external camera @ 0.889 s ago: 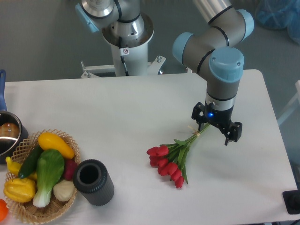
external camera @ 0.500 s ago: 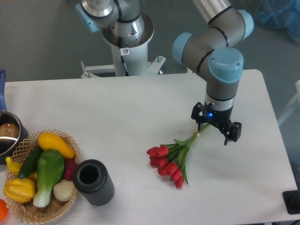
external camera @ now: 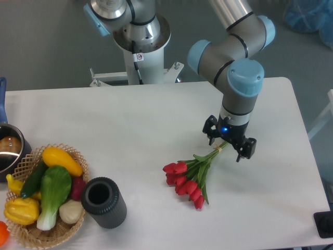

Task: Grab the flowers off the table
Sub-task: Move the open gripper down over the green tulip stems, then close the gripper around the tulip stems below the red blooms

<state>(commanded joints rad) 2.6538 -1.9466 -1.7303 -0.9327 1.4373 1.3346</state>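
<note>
The flowers (external camera: 188, 179), a bunch of red tulips with green leaves, lie on the white table (external camera: 130, 120) right of its middle. Their heads point to the lower left. Their thin tied stems run up and to the right. My gripper (external camera: 227, 141) hangs straight down over the upper ends of the stems. It is open, with one finger on each side of the stems and a wide gap between them. Whether the fingertips touch the table I cannot tell.
A wicker basket (external camera: 28, 235) with several vegetables stands at the front left. A black cylinder (external camera: 104, 202) stands beside it. A metal pot (external camera: 8, 151) sits at the left edge. A second robot's base (external camera: 140, 36) stands behind the table.
My gripper has moved a little to the left, towards the stems, and stays open. The flowers have not moved.
</note>
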